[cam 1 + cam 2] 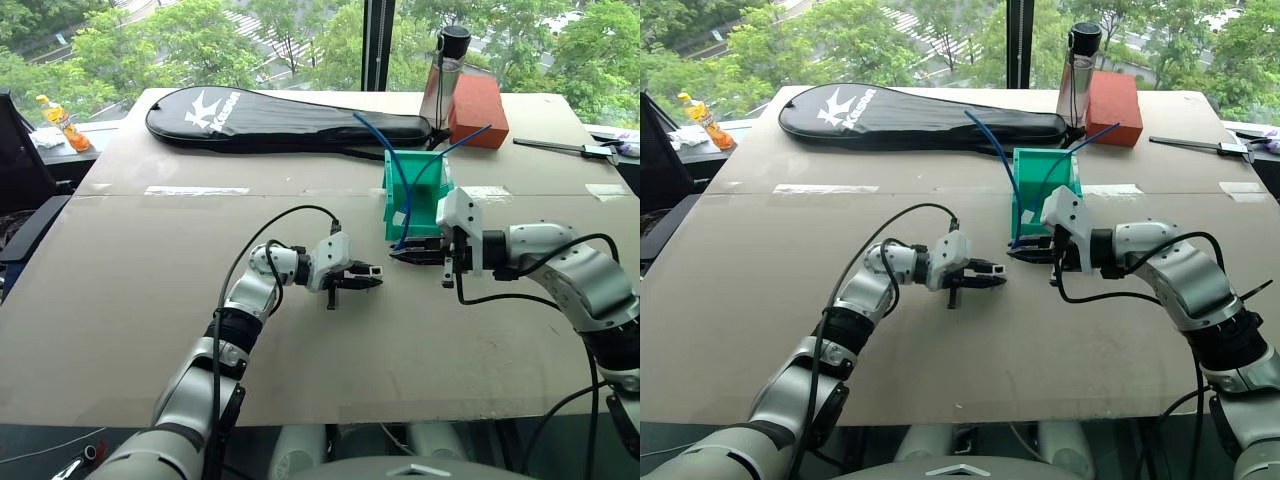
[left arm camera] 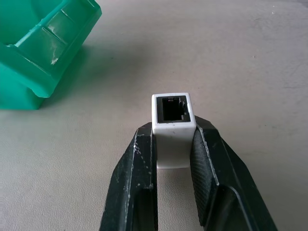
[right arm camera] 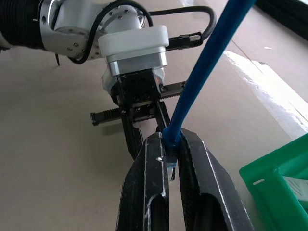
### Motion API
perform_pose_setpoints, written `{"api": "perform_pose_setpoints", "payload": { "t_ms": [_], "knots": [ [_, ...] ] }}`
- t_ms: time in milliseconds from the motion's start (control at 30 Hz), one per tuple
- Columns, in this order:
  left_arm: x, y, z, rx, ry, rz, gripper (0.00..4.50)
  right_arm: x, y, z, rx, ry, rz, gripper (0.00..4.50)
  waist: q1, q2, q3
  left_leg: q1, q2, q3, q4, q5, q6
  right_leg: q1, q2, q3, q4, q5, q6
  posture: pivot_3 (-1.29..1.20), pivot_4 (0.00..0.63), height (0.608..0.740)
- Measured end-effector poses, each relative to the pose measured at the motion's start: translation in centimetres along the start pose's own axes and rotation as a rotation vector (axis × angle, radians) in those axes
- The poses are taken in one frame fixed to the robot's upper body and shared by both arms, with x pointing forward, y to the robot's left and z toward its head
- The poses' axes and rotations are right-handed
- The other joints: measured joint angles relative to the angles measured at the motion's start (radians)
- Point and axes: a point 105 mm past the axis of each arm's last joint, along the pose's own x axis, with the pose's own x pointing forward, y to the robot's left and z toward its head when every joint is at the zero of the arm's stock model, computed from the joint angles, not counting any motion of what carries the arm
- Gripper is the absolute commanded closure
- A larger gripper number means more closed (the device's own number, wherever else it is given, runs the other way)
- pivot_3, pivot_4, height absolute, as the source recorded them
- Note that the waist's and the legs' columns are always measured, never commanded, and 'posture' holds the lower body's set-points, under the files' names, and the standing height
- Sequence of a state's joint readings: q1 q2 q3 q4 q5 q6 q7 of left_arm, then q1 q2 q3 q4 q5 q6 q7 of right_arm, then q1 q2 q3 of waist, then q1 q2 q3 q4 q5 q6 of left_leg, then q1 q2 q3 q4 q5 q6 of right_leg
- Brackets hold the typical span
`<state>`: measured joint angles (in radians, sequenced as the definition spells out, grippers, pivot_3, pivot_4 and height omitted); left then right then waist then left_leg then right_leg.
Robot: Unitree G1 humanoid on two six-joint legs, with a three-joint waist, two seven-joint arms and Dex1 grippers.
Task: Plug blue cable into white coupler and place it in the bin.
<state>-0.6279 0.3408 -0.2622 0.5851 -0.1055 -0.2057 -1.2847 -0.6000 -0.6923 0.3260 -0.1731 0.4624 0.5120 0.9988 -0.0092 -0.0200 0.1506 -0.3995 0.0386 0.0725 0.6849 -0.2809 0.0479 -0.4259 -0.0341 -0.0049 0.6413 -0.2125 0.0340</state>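
Your left claw point(image 2: 174, 144) is clamped on the tiny white boxy plastic coupler point(image 2: 172, 129), dark socket end poking out past the fingertips, held just above the beige bench point(image 1: 150, 300). Your right claw point(image 3: 169, 163) is pinched shut on the thin bright-blue cable point(image 3: 202, 72) right at its clear plug end; rest of cable runs up and back over the small teal-green plastic bin point(image 1: 412, 195). Both claws point at each other w/ a small gap between, plug not yet in socket. Bin sits on bench just behind the right claw. Black zipped racket bag point(image 1: 280, 117) and red-brown brick-like block point(image 1: 476, 110) lie further back.
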Motion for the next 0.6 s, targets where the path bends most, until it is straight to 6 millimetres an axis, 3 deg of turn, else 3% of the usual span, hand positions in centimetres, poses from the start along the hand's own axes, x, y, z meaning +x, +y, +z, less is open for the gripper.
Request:
{"api": "perform_pose_setpoints", "payload": {
  "t_ms": [233, 600],
  "knots": [
    [0.0, -0.1, 0.0, 0.020, 0.004, -0.010, 4.16, 2.2, 0.2, -0.7, -0.034, 0.030, 0.075, 4.50, 0.000, 0.000, 0.000, 0.000, 0.000, 0.000, 0.000, 0.000, 0.000, 0.000, 0.000, 0.000, 0.000, 0.000, 0.000, 0.00, 0.150, 0.740],
    [-0.2, -0.3, 0.0, 0.030, 0.011, -0.012, 4.16, 3.2, -0.4, -1.4, -0.089, 0.065, 0.106, 4.50, -0.001, 0.000, 0.000, 0.000, 0.000, 0.000, 0.000, 0.000, 0.000, 0.000, 0.000, 0.000, 0.001, 0.000, 0.000, 0.00, 0.150, 0.740]
  ]
}}
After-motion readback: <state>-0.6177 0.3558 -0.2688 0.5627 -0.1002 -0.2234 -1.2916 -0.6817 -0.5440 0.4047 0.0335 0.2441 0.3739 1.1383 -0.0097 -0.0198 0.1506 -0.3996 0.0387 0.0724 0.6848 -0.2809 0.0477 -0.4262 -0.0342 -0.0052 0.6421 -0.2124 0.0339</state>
